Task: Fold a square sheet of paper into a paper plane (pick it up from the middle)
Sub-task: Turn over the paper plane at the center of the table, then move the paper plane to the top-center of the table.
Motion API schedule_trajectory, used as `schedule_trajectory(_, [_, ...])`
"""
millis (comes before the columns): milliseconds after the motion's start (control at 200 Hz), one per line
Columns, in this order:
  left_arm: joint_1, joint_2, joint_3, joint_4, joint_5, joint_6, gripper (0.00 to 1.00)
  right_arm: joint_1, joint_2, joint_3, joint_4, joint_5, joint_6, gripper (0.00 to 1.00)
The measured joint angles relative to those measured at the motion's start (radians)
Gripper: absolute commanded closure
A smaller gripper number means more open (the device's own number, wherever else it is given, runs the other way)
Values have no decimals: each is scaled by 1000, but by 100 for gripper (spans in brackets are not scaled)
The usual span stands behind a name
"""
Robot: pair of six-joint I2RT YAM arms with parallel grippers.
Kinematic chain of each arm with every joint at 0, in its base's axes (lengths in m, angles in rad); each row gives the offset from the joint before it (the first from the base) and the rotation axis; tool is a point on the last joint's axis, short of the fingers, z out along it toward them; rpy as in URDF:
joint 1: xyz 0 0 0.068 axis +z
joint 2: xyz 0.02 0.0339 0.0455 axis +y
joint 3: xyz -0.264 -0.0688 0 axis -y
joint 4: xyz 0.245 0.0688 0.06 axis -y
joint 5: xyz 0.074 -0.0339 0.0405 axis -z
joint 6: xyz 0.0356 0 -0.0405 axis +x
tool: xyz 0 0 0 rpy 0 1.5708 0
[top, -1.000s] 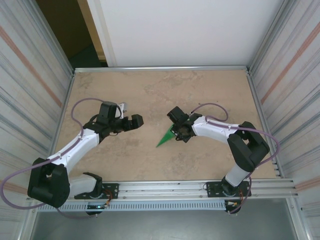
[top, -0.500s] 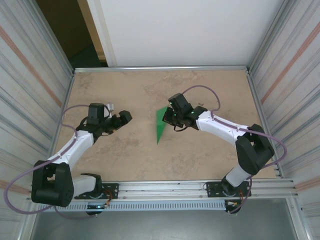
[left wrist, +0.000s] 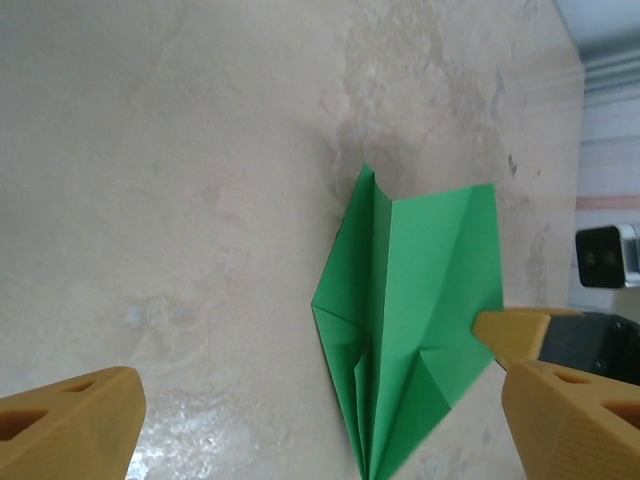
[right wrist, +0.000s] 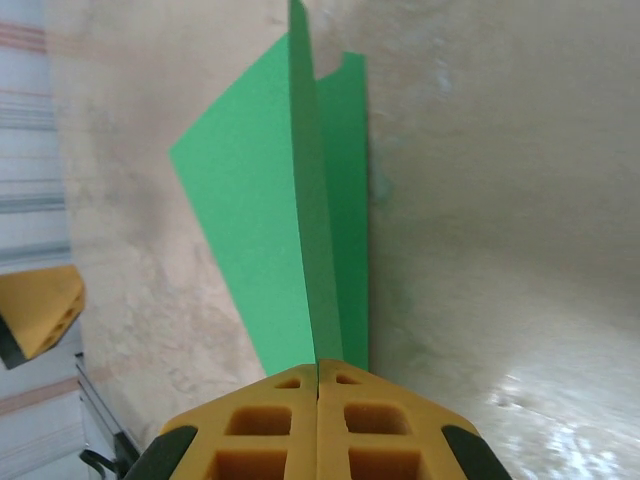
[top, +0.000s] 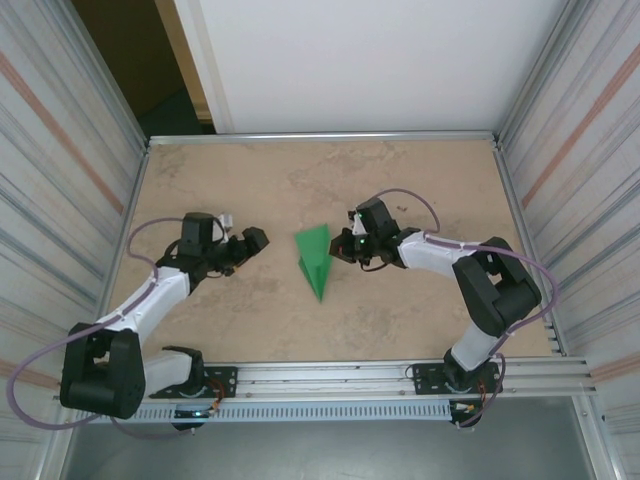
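The square sheet of paper is now folded into the bright-green paper plane (top: 314,258), a narrow dart with its sharp tip toward the near edge. My right gripper (top: 341,249) is shut on the plane's right side, its yellow pads (right wrist: 318,400) pressed together on the outer edge of the plane (right wrist: 270,230). My left gripper (top: 257,239) stands open a short way left of the plane and does not touch it. In the left wrist view the plane (left wrist: 410,320) lies ahead between my wide-apart left fingers (left wrist: 70,430), with a right finger (left wrist: 510,332) at its edge.
The tan tabletop (top: 400,180) is ringed by metal-framed walls (top: 80,150) on the left and right and a white panel behind. A metal rail (top: 330,375) with both arm bases runs along the near edge.
My right gripper has carried the plane left and turned it, so its tip now points toward the near edge. The left arm pulled back left, then eased toward the plane.
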Motion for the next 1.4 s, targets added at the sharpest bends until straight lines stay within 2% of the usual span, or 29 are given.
schedule_trajectory(286, [-155,167,13,50,0,-42,24,-78,3,-82,33,-30,-41,95])
schedule_trajectory(571, [-282,361,136,121,11,-55,37,-108,3,-101,44,-40,-64,95])
schedule_trajectory(757, [-302,444,217,130,20,-50,52,-108,3,-103,45,-53,-78,95])
schedule_trajectory(972, [-309,558,314,98,37,-40,62,-114,3,-103,45,-56,-79,95])
schedule_trajectory(1253, [-315,618,364,68,56,-14,92,-122,3,-103,45,-60,-80,96])
schedule_trajectory(1398, [-315,606,369,34,29,2,96,-131,-3,-103,37,-52,-82,96])
